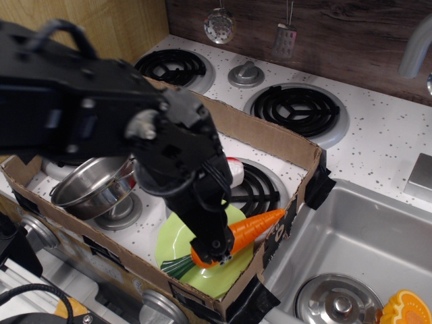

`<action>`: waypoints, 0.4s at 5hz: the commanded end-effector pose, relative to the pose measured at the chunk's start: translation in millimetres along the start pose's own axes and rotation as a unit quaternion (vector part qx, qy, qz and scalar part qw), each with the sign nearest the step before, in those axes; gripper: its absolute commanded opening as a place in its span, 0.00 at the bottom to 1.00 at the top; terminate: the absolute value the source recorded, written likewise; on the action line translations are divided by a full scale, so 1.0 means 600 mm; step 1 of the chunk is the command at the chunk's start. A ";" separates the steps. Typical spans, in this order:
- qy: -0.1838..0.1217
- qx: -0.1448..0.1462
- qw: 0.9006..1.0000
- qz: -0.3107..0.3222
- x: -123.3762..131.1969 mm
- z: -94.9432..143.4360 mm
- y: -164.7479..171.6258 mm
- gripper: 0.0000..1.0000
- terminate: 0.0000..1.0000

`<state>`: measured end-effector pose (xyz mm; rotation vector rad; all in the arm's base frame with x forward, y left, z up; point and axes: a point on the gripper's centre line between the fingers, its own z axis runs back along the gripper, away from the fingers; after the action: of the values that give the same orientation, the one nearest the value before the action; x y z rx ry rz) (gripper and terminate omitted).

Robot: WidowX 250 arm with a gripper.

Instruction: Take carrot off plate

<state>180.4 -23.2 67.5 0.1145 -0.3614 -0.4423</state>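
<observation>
The orange carrot (255,226) lies across the lime-green scalloped plate (173,240) at the front of the cardboard tray. Its tip points right toward the tray wall and its dark green stem (177,265) points front left. My black gripper (213,251) has come down from the upper left over the carrot's thick end, and its fingers (217,243) cover that part. The arm hides the jaws, so I cannot tell whether they are closed on the carrot. The carrot still rests on the plate.
A steel pot (94,187) stands left of the plate. A white and red toy (234,173) lies on the burner behind the arm. Cardboard walls (297,196) ring the stove area. The sink (358,229) at right holds a lid (337,304) and an orange slice toy (406,310).
</observation>
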 end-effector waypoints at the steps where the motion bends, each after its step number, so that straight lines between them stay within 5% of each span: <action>1: -0.022 -0.004 1.000 -0.003 -0.006 -0.041 -0.003 1.00 0.00; 2: -0.029 -0.005 1.000 0.000 -0.011 -0.058 -0.009 1.00 0.00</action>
<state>184.0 -26.2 30.0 0.0905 -0.3978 -0.4538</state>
